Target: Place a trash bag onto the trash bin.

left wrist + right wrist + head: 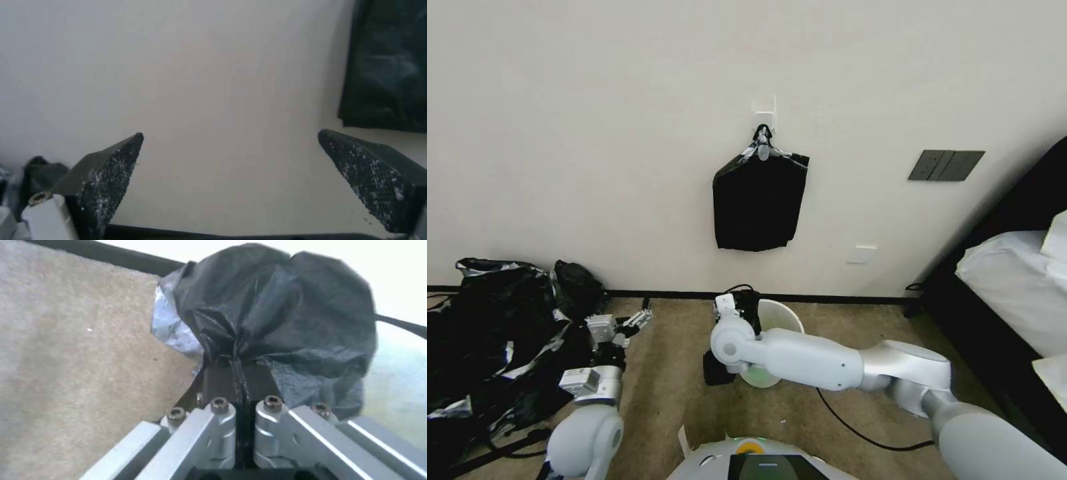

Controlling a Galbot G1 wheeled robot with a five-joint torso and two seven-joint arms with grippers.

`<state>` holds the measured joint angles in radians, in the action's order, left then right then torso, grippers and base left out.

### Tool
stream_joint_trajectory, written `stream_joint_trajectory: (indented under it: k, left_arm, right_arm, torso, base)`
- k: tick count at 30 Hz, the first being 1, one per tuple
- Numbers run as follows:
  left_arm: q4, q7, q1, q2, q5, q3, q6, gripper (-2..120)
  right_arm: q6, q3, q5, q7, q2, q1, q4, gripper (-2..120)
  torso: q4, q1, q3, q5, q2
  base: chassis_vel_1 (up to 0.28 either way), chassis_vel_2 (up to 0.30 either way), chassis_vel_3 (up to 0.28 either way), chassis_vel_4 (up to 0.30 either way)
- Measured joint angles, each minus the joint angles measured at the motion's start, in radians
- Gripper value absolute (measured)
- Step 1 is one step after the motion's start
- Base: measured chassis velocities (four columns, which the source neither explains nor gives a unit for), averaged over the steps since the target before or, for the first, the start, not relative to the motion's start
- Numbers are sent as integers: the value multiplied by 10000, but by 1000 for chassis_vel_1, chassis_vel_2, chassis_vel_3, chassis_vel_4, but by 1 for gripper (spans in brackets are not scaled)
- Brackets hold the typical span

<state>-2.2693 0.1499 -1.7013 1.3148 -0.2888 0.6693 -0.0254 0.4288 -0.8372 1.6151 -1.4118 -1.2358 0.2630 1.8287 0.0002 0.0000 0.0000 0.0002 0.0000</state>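
Note:
The trash bin (784, 319) is a cream-white bucket on the carpet by the wall, with my right arm reaching across in front of it. My right gripper (748, 310) is at the bin's left rim, shut on the trash bag (751, 320), a bunched glossy black plastic. In the right wrist view the trash bag (276, 306) balloons out past the closed fingers (222, 380), with carpet on one side and the pale trash bin (396, 380) on the other. My left gripper (639, 320) hangs open and empty over the carpet to the left, facing the wall, its fingertips (129, 150) wide apart.
A flat black bundle (759, 200) hangs from a clip on a wall hook above the bin. A big heap of black plastic (494, 333) fills the floor at left. A bed (1014, 280) stands at right. A black cable (860, 430) crosses the carpet.

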Motion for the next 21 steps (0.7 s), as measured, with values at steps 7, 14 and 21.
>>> stream_joint_trajectory:
  k: [7,14,21]
  left_arm:
    - [240,2,499,-285,33,-1302,594,100]
    - [503,39,960,-526,-38,-2341,1152,100]
    - [695,105,1615,-987,-709,-3277,2083,100]
  right_arm:
    - [36,728,786,122,1060,-252,999,0]
    - [203,1354,1342,418,2018,-265,1689,0]
    - [578,1654,1363,1487,2878,-94,2384,0]
  torso:
    - [-1,0,0,2,0]
    - [0,0,0,2,0]
    - [-3,0,0,1,0]
  base:
    - [0,0,0,0]
    - [0,0,0,0]
    - [0,0,0,0]
